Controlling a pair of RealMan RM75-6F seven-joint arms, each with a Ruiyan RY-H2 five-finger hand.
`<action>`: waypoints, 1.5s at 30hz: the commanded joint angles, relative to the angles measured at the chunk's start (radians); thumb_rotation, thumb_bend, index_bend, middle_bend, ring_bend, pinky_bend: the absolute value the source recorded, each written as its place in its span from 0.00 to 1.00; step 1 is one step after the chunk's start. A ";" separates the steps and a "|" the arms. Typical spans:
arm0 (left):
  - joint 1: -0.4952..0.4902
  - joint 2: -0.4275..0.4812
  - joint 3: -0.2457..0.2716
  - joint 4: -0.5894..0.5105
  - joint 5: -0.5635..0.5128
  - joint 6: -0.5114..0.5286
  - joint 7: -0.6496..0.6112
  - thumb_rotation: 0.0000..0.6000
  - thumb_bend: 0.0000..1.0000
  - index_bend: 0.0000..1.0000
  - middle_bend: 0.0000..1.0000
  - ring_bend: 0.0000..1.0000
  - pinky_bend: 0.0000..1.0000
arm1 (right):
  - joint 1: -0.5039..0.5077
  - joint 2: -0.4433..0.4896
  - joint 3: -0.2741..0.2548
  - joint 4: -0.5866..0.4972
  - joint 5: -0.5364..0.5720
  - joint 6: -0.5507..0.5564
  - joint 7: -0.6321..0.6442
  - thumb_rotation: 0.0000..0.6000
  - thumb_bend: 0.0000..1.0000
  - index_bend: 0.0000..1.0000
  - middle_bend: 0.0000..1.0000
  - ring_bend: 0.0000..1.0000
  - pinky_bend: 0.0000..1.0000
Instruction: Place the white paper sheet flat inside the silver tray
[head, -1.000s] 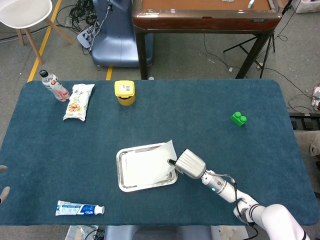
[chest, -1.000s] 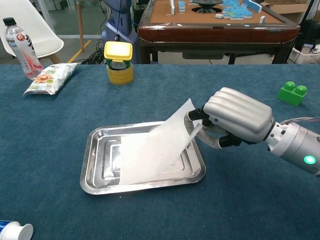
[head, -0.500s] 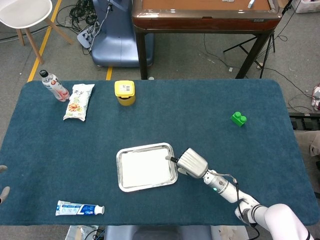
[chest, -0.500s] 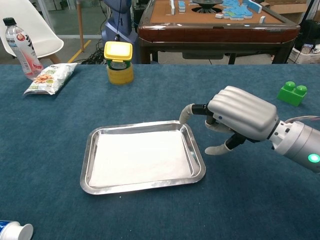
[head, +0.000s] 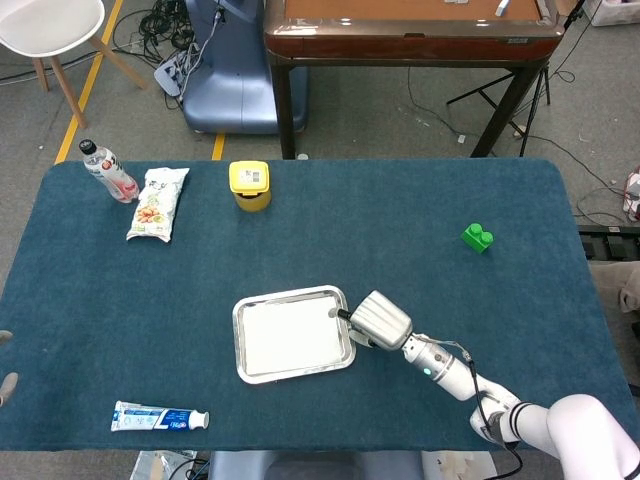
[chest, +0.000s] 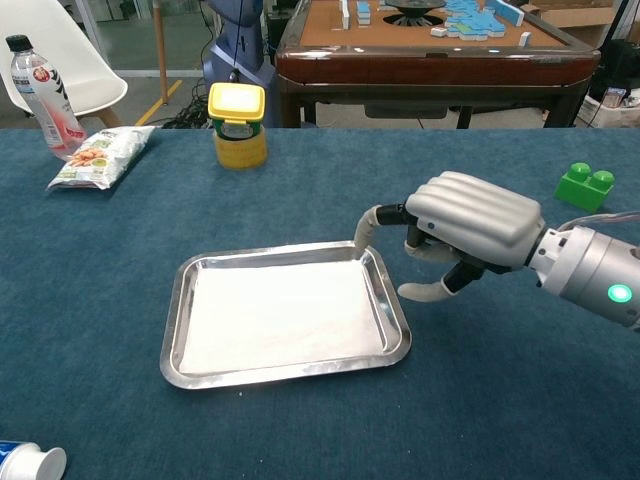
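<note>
Paper: the white paper sheet now lies flat in the silver tray, inside its rim; a second ago its right side was raised and pinched by the right hand.
Right hand: the right hand sits just beside the tray's right edge, its fingers spread and holding nothing, one fingertip close over the tray's far right corner; contact cannot be told.
Left hand: only a sliver of the left hand shows at the frame edge, well left of the tray; whether it is open cannot be told.
Change: the sheet was released and settled; the hand has barely shifted since.
Meaning: the placement looks complete; what is left seems only to draw the hand clear of the tray without brushing the sheet.
Worktop: the blue worktop carries the tray near its front middle.
</note>
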 joint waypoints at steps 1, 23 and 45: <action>0.001 0.001 0.000 -0.001 0.001 0.001 -0.001 1.00 0.29 0.30 0.36 0.29 0.51 | 0.046 0.068 0.025 -0.111 0.041 -0.103 -0.068 1.00 0.70 0.35 1.00 1.00 1.00; 0.003 0.008 -0.002 -0.005 0.000 0.008 0.000 1.00 0.29 0.30 0.36 0.29 0.51 | 0.148 0.130 0.082 -0.346 0.145 -0.358 -0.307 1.00 1.00 0.35 1.00 0.98 1.00; 0.009 0.029 -0.004 -0.023 -0.017 0.012 0.003 1.00 0.29 0.31 0.36 0.29 0.51 | 0.166 0.084 0.037 -0.319 0.130 -0.405 -0.298 1.00 1.00 0.35 1.00 0.98 1.00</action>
